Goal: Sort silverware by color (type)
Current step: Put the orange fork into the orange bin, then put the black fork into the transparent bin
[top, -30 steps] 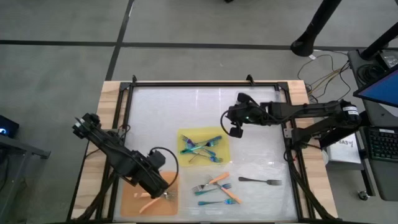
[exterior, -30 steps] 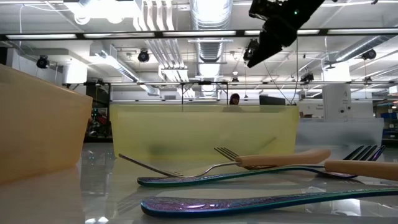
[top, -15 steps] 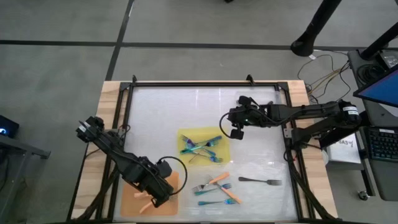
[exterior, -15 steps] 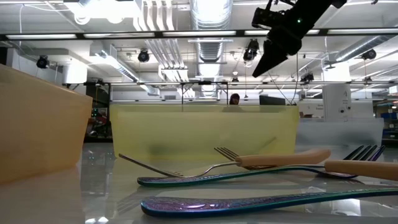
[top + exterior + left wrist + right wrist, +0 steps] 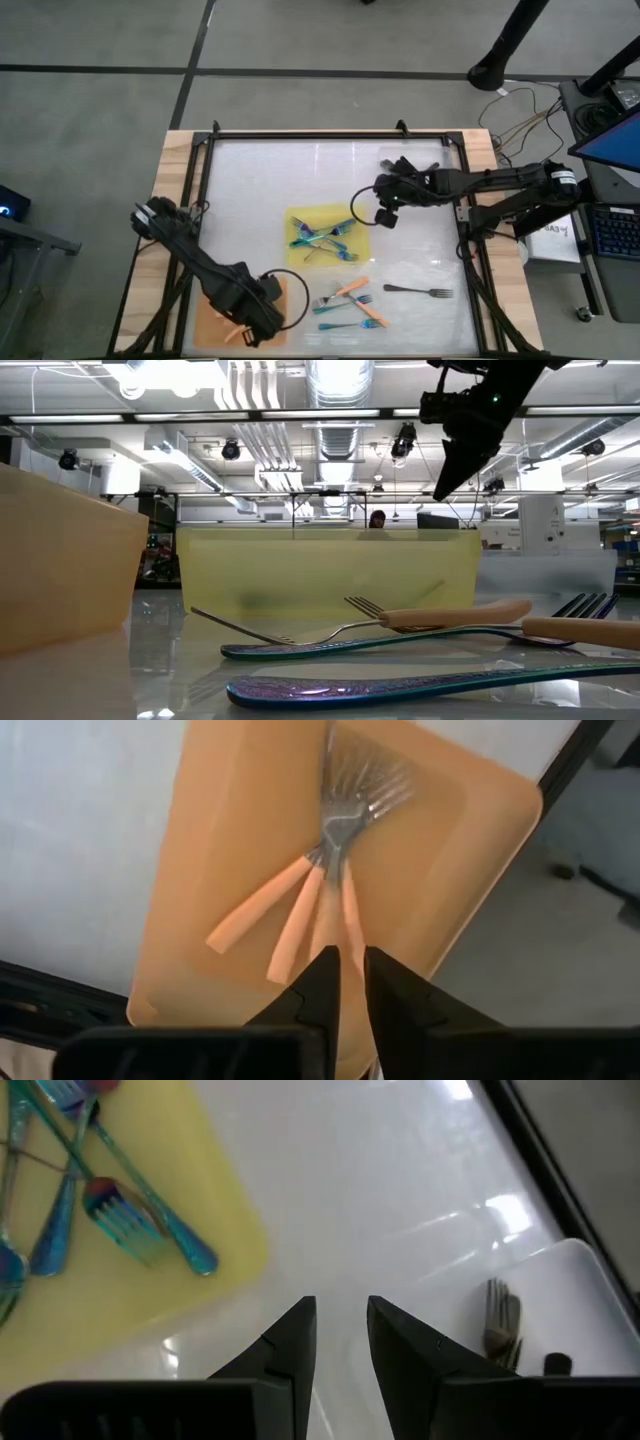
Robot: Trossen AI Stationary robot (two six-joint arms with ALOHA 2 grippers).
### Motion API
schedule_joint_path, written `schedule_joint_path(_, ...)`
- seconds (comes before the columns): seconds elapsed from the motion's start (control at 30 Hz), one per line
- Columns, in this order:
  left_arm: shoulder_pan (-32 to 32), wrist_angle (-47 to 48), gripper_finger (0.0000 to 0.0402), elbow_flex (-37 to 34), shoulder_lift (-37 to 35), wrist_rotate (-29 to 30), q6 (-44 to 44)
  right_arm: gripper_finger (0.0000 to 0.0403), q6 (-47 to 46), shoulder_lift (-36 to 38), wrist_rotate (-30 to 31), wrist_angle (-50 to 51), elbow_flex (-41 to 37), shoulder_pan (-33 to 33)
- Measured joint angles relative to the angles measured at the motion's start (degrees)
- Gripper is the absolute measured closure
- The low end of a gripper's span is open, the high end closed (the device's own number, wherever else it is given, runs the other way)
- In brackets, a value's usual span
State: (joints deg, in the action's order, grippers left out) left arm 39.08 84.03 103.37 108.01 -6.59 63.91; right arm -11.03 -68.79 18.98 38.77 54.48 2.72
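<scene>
Several orange-handled forks (image 5: pixel 320 890) lie fanned on the orange mat (image 5: pixel 212 318), their heads together. My left gripper (image 5: pixel 349 970) hovers above their handle ends, open by a narrow gap. Iridescent blue-teal forks (image 5: pixel 325 238) lie crossed on the yellow mat (image 5: pixel 300 220). Loose on the table near the front are orange-handled forks (image 5: pixel 350 288), a teal fork (image 5: pixel 340 325) and a dark fork (image 5: pixel 418 292). My right gripper (image 5: pixel 383 213) hangs high to the right of the yellow mat, pointing down (image 5: pixel 445 488), slightly open and empty (image 5: pixel 340 1315).
A pale tray (image 5: pixel 560 1280) holds dark fork heads (image 5: pixel 500 1320), seen most clearly in the right wrist view. A black frame (image 5: pixel 330 135) rims the white table. There is bare tabletop between the yellow mat and the far edge.
My left gripper has moved a little toward the near edge over the orange mat, and its arm has swung along with it. My right gripper has shifted toward the table's right edge and come lower. No fork has visibly moved.
</scene>
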Motion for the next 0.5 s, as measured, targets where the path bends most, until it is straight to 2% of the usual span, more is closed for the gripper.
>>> schedule_joint_path(0.23, 1.73, 0.03, 0.0354, 0.0, 1.4, 0.05, -1.07, 0.0319, -2.95, 0.1, -0.33, 1.89, 0.81, -4.85)
schedule_joint_path(0.3, 1.89, -0.02, 0.0352, 0.0, 1.07, 1.03, -1.01, 0.0319, -4.85, 0.11, -2.81, 4.65, 2.23, -6.59)
schedule_joint_path(0.43, 1.91, -0.7, 0.0351, 0.0, 0.18, 6.88, -2.78, 0.0319, -9.74, 0.17, -12.16, 7.34, 3.48, -11.01)
schedule_joint_path(0.5, 1.91, -1.57, 0.0351, 0.0, 0.06, 11.69, -5.11, 0.0319, -12.44, 0.1, -13.25, 7.15, 3.2, -14.07)
